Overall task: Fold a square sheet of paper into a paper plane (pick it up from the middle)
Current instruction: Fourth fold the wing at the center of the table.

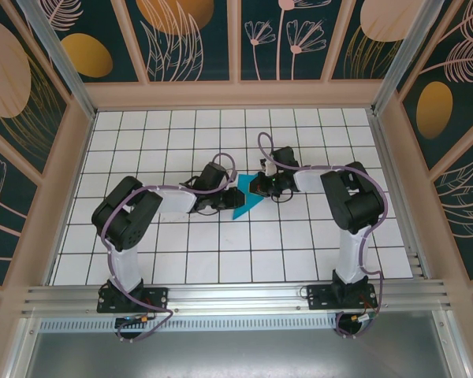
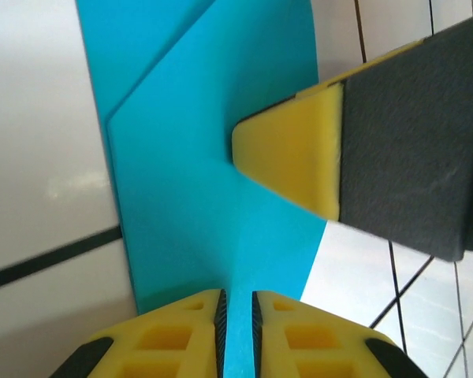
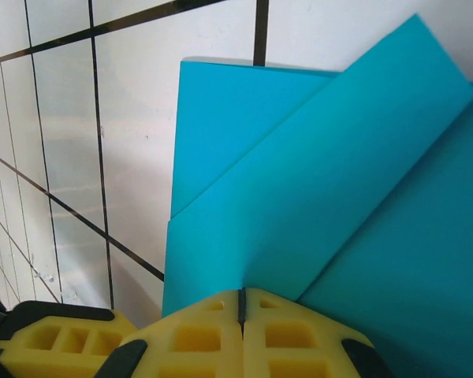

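The square sheet of paper (image 1: pixel 244 203) is teal and folded into overlapping creased layers, lying on the white grid between my two grippers. In the left wrist view a raised crease of the paper (image 2: pixel 189 157) runs into the narrow gap of my left gripper (image 2: pixel 236 315), whose pads stand slightly apart. My left gripper (image 1: pixel 223 203) sits at the paper's left edge. My right gripper (image 1: pixel 262 187) is at its upper right, and its yellow fingertip (image 2: pixel 292 150) presses on the crease. The right gripper (image 3: pixel 240 303) has its pads together on the paper.
The white gridded tabletop (image 1: pixel 181 126) is ringed by wooden frame walls (image 1: pixel 236 94) with patterned panels. An aluminium rail (image 1: pixel 236 295) runs along the near edge by both arm bases.
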